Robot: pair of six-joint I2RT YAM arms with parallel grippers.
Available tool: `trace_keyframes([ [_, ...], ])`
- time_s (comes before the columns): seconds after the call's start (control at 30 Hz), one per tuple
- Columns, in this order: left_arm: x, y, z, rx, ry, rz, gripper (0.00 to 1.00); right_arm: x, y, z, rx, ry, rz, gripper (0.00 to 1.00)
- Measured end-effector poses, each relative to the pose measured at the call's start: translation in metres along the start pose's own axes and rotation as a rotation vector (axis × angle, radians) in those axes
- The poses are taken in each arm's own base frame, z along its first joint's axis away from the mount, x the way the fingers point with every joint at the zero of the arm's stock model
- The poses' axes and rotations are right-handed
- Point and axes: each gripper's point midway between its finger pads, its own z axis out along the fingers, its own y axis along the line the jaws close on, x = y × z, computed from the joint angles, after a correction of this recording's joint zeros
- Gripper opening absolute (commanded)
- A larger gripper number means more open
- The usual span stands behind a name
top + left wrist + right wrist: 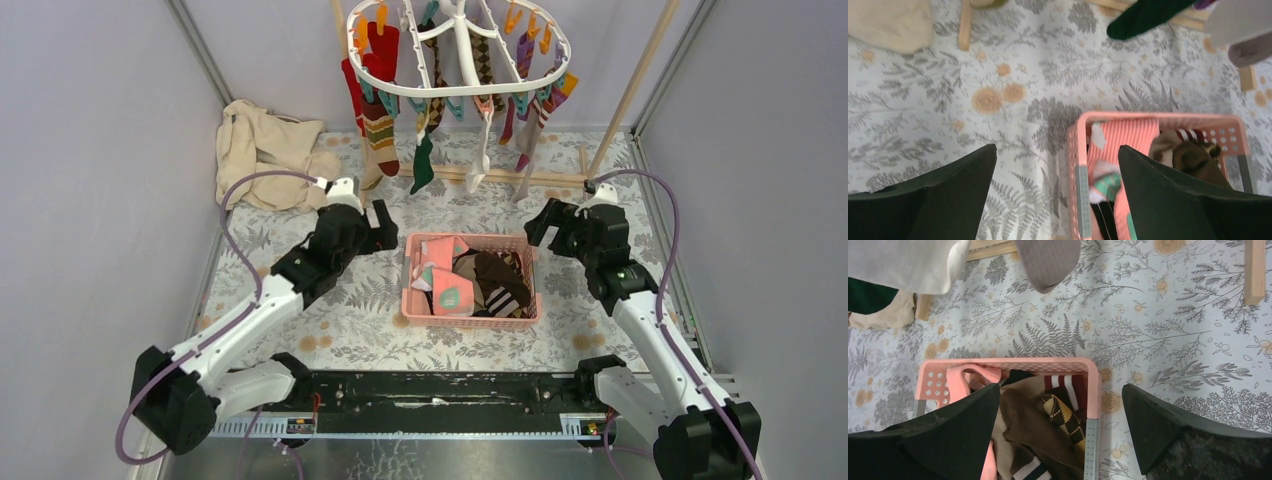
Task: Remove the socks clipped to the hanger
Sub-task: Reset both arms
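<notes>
Socks | part done: several lie in pink basket, many left clipped on hanger beyond basket | your L gripper & R gripper flank basket, both spread wide, empty

We see the white oval hanger hung above the table's far edge.
Socks dangle from its rim clips: red, striped, green, argyle. We see others heaped in the pink basket.

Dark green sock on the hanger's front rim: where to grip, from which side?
Probably the lower half of the dark green sock, hanging free below the hanger rim. Come from the near side, jaws across its flat width: it hangs on the front edge, striped sock to its left, white sock to its right.
</notes>
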Motion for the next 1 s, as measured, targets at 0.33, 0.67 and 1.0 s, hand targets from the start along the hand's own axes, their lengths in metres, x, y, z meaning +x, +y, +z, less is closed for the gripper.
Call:
trace_keyframes([
  [0.33,-0.086,0.026,0.028,-0.102,-0.213,0.002,0.99,-0.04,-0.008,0.011,0.105,-0.091,0.006,1.0],
  [0.67,-0.131,0.07,0.041,-0.158,-0.301,0.056,0.99,-0.083,-0.002,0.027,0.137,-0.172,-0.012,1.0],
  [1.0,-0.144,0.088,0.039,-0.246,-0.351,0.205,0.99,-0.1,-0.007,0.052,0.186,-0.187,-0.02,1.0],
])
